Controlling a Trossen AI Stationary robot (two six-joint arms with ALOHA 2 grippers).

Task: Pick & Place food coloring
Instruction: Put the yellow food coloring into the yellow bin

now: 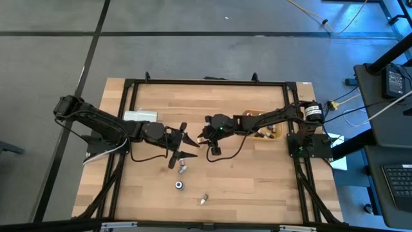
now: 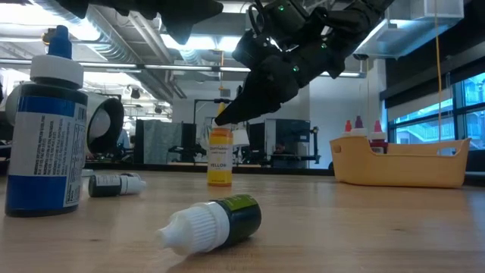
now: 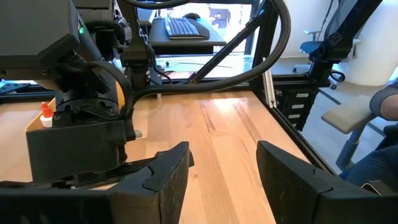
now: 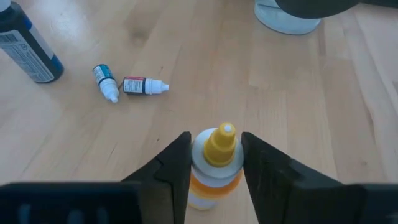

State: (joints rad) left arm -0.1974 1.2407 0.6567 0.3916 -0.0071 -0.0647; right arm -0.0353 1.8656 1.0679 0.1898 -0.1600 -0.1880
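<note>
A yellow food coloring bottle (image 4: pixel 214 165) with a white collar and yellow tip stands upright on its base at mid table; it also shows in the low view (image 2: pixel 220 161). My right gripper (image 4: pixel 216 155) is over it from above, shut on its top. My left gripper (image 3: pixel 221 168) is open and empty, just left of the right gripper (image 1: pixel 206 138) above the table. Loose bottles lie on the wood: a green one (image 2: pixel 216 222), two small ones (image 4: pixel 107 83) (image 4: pixel 144 86), and a blue one (image 2: pixel 45 144) stands upright. More bottles stand in the tan tray (image 2: pixel 398 165). My right gripper pinches the yellow bottle's white collar (image 4: pixel 202 152), just below the tip, between its two fingers. The fingers (image 4: pixel 177 165) come slanting down from above and from the table's right. The bottle stays upright with its base on the table.
The tan tray (image 1: pixel 278 135) sits at the table's right, under the right arm. Loose bottles lie toward the near edge (image 1: pixel 182 169) (image 1: pixel 179 185) (image 1: pixel 203 200). A pale flat object (image 1: pixel 140 116) lies by the left arm. A black frame runs round the table.
</note>
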